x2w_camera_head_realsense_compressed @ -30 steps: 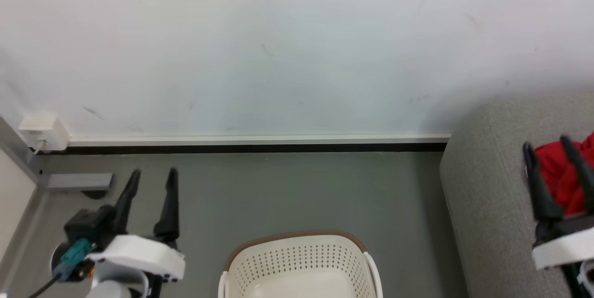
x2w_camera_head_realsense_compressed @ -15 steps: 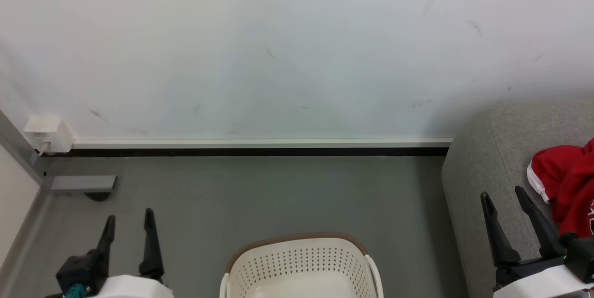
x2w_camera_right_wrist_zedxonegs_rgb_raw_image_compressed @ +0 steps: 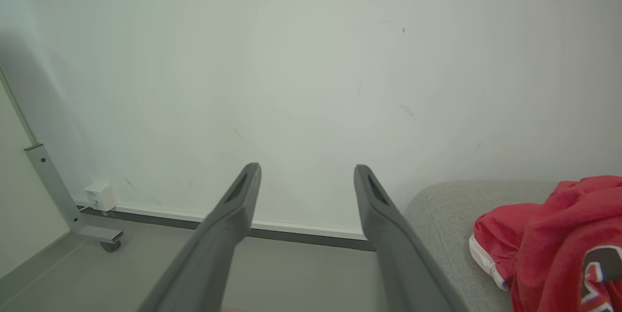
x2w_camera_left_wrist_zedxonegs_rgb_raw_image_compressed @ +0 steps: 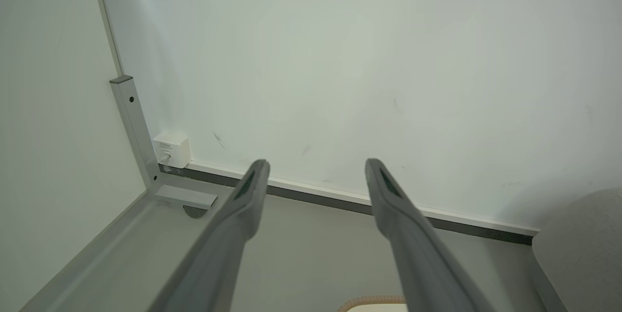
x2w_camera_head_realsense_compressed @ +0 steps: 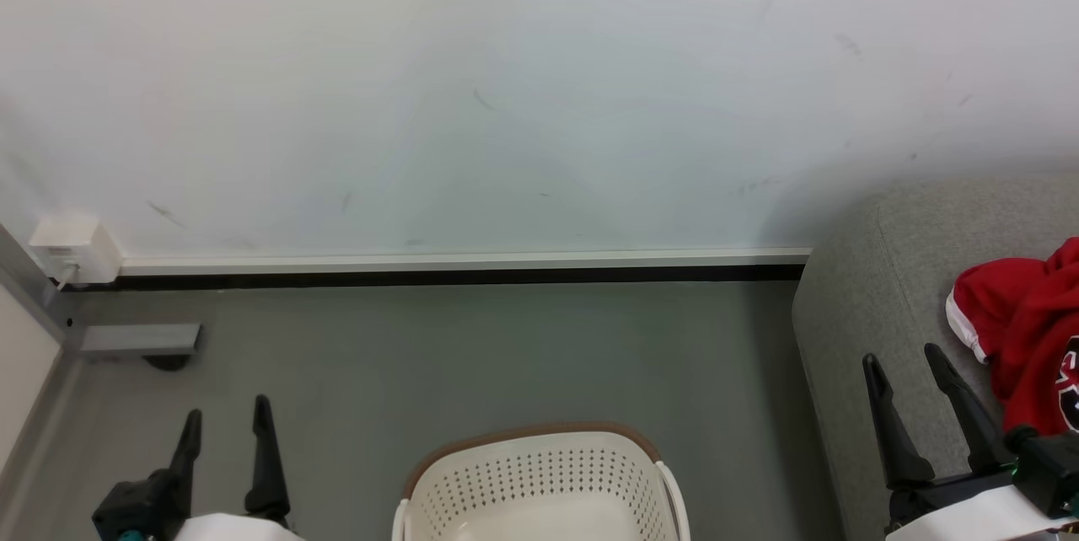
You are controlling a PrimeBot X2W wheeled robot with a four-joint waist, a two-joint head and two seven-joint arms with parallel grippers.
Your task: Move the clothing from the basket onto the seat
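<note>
Nearest you, the left gripper (x2w_camera_head_realsense_compressed: pixel 228 410) hangs over the grey floor (x2w_camera_head_realsense_compressed: pixel 506 356), well to the left of the basket (x2w_camera_head_realsense_compressed: pixel 531 433). Its two dark fingers stand parted with clear space between them, and they grip nothing.

The right gripper (x2w_camera_head_realsense_compressed: pixel 900 356) sits well to the right of the basket, over the near part of the seat (x2w_camera_head_realsense_compressed: pixel 877 313). Its fingers are likewise spread, with only bare grey fabric showing between them. You will find nothing in its grasp.

The basket stands on the floor between the two grippers, cut off by the lower edge of the head view. Its brown rim and perforated cream wall are in view. The strip of its inside that you can see is bare plastic.

The clothing (x2w_camera_head_realsense_compressed: pixel 1020 330) lies in a crumpled red heap on the seat, to the right of the basket and just beyond the right gripper's outer finger. It is beside that finger, not between the fingers. A white trim band edges its left side, and a dark printed mark shows at the far right.

Behind the basket, a pale skirting strip (x2w_camera_head_realsense_compressed: pixel 464 257) over a dark line meets the white wall (x2w_camera_head_realsense_compressed: pixel 506 86). Far left of the basket, a small white box (x2w_camera_head_realsense_compressed: pixel 72 248) sits at the wall's foot, beside a grey metal frame foot (x2w_camera_head_realsense_compressed: pixel 139 339).
</note>
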